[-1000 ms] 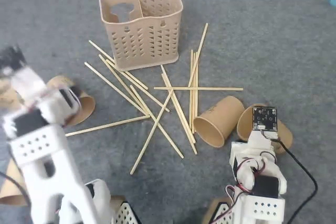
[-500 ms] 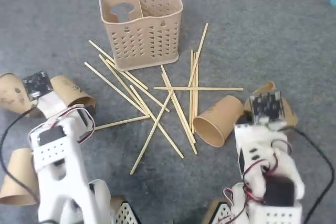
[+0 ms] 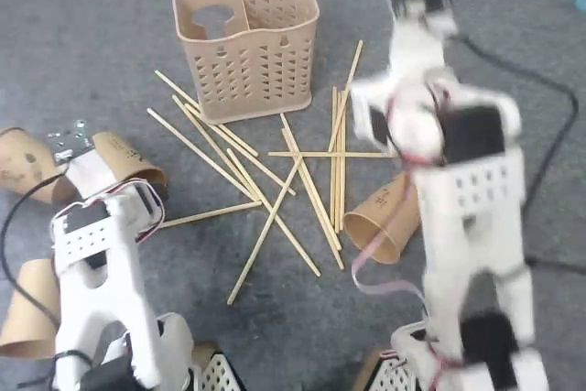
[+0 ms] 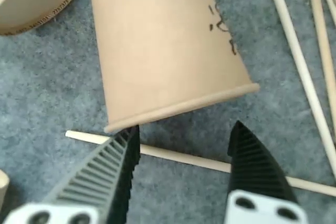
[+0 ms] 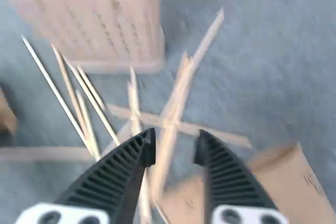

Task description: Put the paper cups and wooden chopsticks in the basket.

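Basket (image 3: 245,43) upright at far side of grey mat (image 3: 513,61). Wooden chopsticks (image 3: 337,154) scattered in front, crossing one another. One paper cup (image 3: 385,217) lying just beside them, other cups (image 3: 20,164) at left.

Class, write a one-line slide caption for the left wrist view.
Open left gripper above a chopstick lying by a tipped paper cup.

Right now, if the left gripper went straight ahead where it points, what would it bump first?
Probably the wooden chopstick lying across in front of the open left gripper, with the tipped paper cup just beyond. Depth is unclear, so it could be the cup's rim instead.
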`<action>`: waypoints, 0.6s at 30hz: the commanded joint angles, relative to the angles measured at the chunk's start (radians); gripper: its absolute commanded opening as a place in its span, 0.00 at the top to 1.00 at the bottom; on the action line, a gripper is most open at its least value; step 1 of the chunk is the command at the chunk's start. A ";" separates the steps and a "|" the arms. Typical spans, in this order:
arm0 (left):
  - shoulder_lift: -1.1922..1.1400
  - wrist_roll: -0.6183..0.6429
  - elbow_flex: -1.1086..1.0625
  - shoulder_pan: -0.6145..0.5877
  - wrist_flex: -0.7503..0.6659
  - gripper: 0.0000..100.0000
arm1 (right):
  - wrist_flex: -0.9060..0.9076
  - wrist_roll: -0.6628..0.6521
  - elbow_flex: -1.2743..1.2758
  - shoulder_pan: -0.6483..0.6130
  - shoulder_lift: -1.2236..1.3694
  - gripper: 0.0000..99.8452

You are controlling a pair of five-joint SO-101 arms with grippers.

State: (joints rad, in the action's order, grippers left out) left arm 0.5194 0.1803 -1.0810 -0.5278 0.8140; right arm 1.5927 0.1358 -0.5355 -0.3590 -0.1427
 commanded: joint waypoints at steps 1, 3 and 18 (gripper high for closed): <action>0.012 -0.008 0.041 0.003 -0.041 0.74 | -0.001 0.137 -0.434 -0.053 0.213 0.82; 0.012 -0.008 0.041 0.003 -0.046 0.74 | -0.013 0.186 -0.589 -0.070 0.332 0.82; 0.012 -0.040 0.030 0.008 -0.068 0.74 | -0.153 0.238 -1.036 -0.094 0.954 0.82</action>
State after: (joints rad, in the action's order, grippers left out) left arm 0.5194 0.1603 -1.0810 -0.5278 0.7664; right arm 1.4929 0.3613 -1.5175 -0.4496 0.7902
